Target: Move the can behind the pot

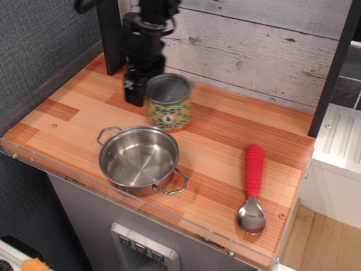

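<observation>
So you've got the black gripper (151,90) up near the back of the wooden counter (237,141), and it's pushing the can (169,103), one finger (134,90) visible pressed against the can's left side. The other finger is hidden behind the can, so you only see half the gripper. The can is the little green-and-orange tin with the grey metal top, and it looks a bit blurry. Can't tell if it's resting on the counter or slightly lifted.

Position-wise, the can sits just behind the stainless-steel pot (139,158), a bit toward the pot's right side, close to its far rim but not touching it. The pot is near the front edge of the counter with its two wire handles sticking out.

Off to the right, well apart from both, there's a spoon with a red handle (252,189) lying near the front edge, bowl pointing toward you.
</observation>
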Motion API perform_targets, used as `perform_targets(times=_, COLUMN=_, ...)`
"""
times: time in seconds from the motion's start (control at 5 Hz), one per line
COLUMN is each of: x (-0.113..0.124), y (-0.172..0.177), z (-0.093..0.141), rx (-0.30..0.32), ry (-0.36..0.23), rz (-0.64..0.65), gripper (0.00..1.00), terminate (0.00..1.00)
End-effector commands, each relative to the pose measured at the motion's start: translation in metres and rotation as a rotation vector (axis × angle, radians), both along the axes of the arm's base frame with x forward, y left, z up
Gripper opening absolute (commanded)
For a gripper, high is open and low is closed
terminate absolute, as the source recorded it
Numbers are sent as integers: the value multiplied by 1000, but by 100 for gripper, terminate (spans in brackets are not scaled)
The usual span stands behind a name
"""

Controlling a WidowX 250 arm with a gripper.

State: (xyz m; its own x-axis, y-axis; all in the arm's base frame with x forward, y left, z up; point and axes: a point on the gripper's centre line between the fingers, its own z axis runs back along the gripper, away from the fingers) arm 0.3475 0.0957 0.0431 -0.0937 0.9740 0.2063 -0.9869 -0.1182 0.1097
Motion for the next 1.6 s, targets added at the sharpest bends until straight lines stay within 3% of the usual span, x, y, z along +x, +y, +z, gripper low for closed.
perform_targets(times=0.0, x=6, y=-29, z=13, rx=7, ry=-28, rz=-36, gripper=100, terminate=0)
perform_targets(times=0.4, x=11, y=-56, z=22, rx=-58, ry=-46, rz=-97, gripper=100, terminate=0)
perform_targets(times=0.6, x=6, y=-54, z=30, rx=-54, ry=-58, rz=-123, gripper=100, terminate=0)
perform_targets(times=0.8, x=0, y=-27, z=57, rx=-93, ry=-72, rz=-238, gripper=100, terminate=0)
perform_targets(times=1.2, x=-4, y=27, z=97, rx=-21, ry=-59, rz=-539, gripper=100, terminate=0)
perform_targets(times=1.4, x=-1, y=43, z=102, rx=-24, ry=-32, rz=-785, gripper=100, terminate=0)
